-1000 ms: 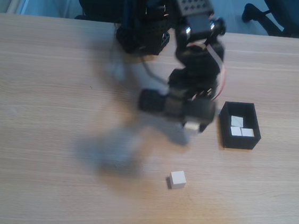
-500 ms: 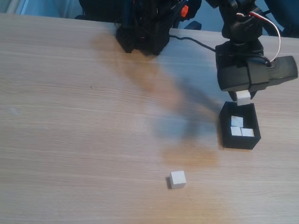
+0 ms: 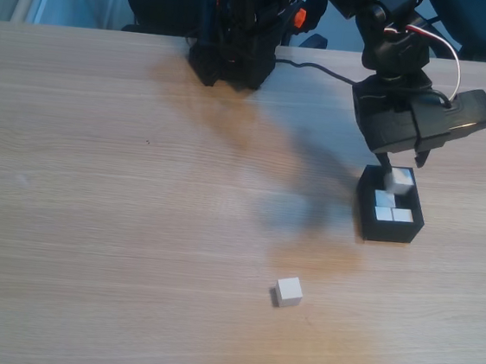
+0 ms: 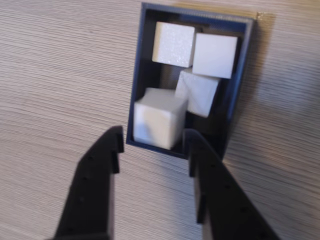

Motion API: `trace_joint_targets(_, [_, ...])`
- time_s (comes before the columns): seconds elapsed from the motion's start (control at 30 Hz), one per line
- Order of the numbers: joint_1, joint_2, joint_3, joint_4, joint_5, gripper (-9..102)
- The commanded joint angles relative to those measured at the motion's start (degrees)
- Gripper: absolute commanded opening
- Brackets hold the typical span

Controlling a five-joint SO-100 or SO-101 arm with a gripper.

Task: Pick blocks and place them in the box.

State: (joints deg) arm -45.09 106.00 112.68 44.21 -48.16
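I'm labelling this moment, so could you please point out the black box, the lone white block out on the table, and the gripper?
Black box (image 3: 368, 219), fixed view, on its left wall.
Lone white block (image 3: 288, 291), fixed view, on its top face.
Gripper (image 4: 152, 145), wrist view, midway between its two open fingertips, above the box's near end.

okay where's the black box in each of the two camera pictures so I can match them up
Fixed view: the black box sits on the table at right of centre, just below the gripper.
Wrist view: the box fills the upper middle, above the open gripper.
Shared landmark: the white block nearest the gripper, at the box's end closest to the fingertips.
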Motion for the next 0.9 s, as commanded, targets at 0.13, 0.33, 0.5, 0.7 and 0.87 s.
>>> trace_joint_targets(0.13, [3.87, 2.02, 1.41, 0.79, -1.14, 10])
trace_joint_targets(0.33, [13.8, 3.69, 3.52, 1.41, -2.55, 0])
trace_joint_targets(0.5, [23.2, 3.69, 6.86, -1.49, -10.11, 0])
trace_joint_targets(0.7, [28.65, 1.76, 7.82, -6.42, -18.11, 1])
trace_joint_targets(0.87, [30.85, -1.14, 5.98, -7.03, -24.35, 0])
